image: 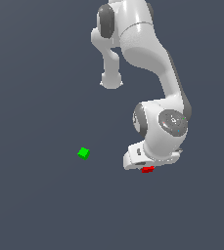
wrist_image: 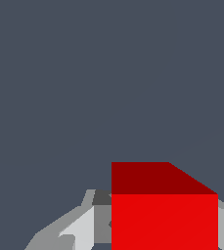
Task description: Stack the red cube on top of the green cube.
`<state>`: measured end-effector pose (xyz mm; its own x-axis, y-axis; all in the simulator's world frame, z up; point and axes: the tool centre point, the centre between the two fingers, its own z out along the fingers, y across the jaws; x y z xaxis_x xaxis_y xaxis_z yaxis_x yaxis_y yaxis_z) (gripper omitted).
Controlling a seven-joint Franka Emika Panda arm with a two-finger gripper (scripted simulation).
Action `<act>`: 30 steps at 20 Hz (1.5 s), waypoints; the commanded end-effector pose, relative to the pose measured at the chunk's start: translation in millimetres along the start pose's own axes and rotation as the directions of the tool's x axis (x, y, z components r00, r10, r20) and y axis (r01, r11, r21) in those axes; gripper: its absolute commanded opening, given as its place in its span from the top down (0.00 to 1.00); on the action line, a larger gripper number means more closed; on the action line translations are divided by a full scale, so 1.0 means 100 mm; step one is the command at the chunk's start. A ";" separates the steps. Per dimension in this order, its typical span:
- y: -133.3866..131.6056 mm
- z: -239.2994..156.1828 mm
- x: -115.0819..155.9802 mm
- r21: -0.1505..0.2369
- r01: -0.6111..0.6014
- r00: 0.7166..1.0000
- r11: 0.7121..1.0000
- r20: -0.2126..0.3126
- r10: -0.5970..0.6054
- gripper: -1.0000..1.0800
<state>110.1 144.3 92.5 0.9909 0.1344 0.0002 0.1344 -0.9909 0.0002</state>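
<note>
The red cube (image: 147, 169) peeks out from under the white hand of my gripper (image: 148, 167) in the exterior view. In the wrist view the red cube (wrist_image: 164, 219) fills the space between the fingers (wrist_image: 79, 230), which touch it on both sides, so my gripper (wrist_image: 162, 237) is shut on it. The green cube (image: 83, 153) lies alone on the grey floor, well off toward the exterior view's left of the gripper. It does not show in the wrist view.
The arm's white links (image: 143, 49) rise above the gripper toward the top of the exterior view. The floor (image: 45, 205) is plain dark grey.
</note>
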 end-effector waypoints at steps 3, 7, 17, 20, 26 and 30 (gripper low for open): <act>0.00 -0.22 0.00 0.000 0.000 1.000 1.000 0.000 0.000 1.00; 0.00 -0.28 0.01 0.000 0.000 1.000 1.000 0.000 0.000 1.00; 0.08 -0.25 -0.03 0.000 0.000 1.000 1.000 -0.001 0.000 1.00; 0.18 -0.23 -0.08 0.000 0.000 1.000 1.000 -0.001 0.000 1.00; 0.51 -0.16 -0.25 0.000 0.000 1.000 1.000 0.000 0.000 1.00; 0.87 -0.08 -0.43 0.000 0.000 1.000 1.000 0.000 0.000 1.00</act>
<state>83.9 68.5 103.2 0.9908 0.1355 0.0001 0.1355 -0.9908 -0.0005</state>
